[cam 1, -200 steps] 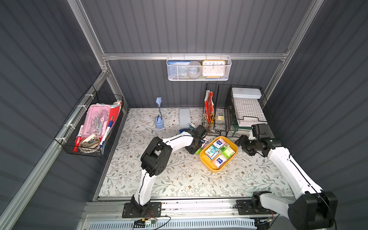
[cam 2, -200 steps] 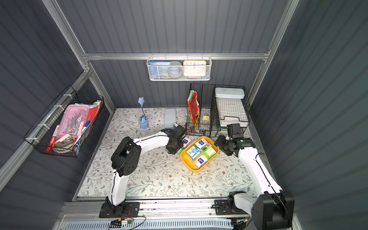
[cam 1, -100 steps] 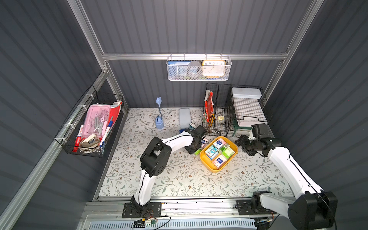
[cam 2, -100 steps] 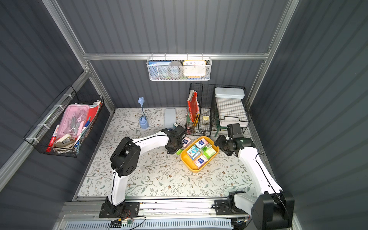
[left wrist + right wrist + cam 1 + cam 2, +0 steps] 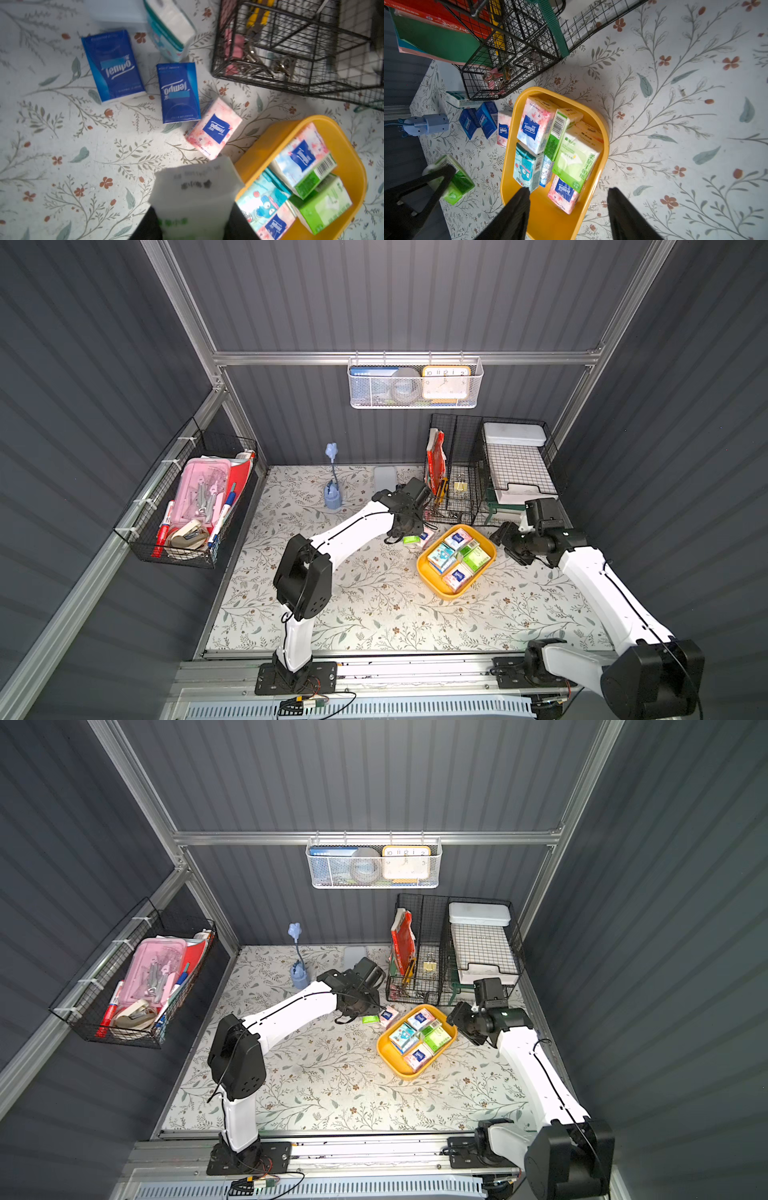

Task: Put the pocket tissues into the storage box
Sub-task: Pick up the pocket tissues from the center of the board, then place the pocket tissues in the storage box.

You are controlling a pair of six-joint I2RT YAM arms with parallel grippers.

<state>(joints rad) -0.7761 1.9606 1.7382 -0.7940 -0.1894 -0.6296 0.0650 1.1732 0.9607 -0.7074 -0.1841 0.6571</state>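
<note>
Left arm has risen over last second; right arm keeps pose. At left, left gripper point(image 5: 406, 533) clamped narrow on green-white packet point(image 5: 195, 193), just left of storage box point(image 5: 550, 220). Loose on floral table point(image 5: 374, 614): two dark blue packets point(image 5: 178, 93), pink packet point(image 5: 215, 128) just beside box rim. Box holds pocket tissues point(image 5: 457, 558), pink, teal, green, packed close. At right, right gripper point(image 5: 568, 190) jaws wide, hovering just right of box, clamping nothing.
</note>
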